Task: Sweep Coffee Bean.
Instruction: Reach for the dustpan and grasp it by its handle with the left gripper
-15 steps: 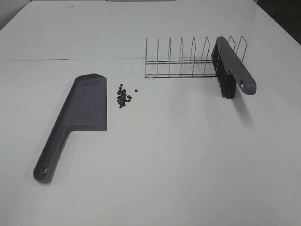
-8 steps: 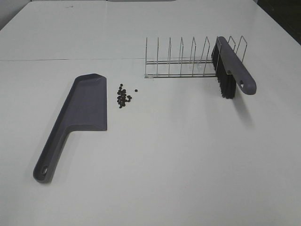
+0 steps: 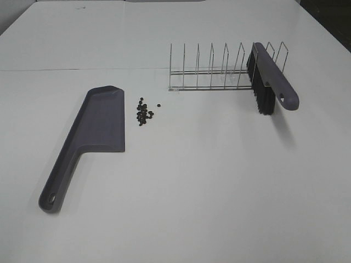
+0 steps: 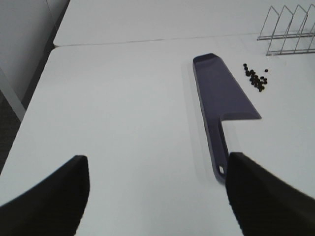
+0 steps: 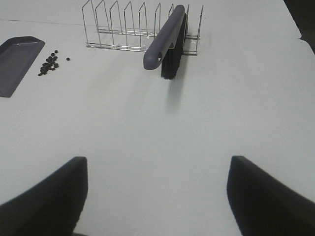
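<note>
A small pile of dark coffee beans (image 3: 144, 112) lies on the white table, just right of the grey-purple dustpan (image 3: 94, 130), which lies flat with its handle toward the front. They also show as coffee beans (image 4: 256, 78) beside the dustpan (image 4: 221, 101), and as coffee beans (image 5: 50, 62) by the dustpan's corner (image 5: 15, 64). The grey brush (image 3: 269, 82) with black bristles stands in the wire rack (image 3: 214, 71). My left gripper (image 4: 157, 196) is open over bare table, short of the dustpan handle. My right gripper (image 5: 157, 196) is open, well short of the brush (image 5: 167, 37). Neither arm shows in the high view.
The wire rack (image 5: 133, 27) stands at the back right with several empty slots. A seam (image 3: 82, 69) crosses the table behind the dustpan. The table's left edge (image 4: 29, 105) drops to the floor beside my left gripper.
</note>
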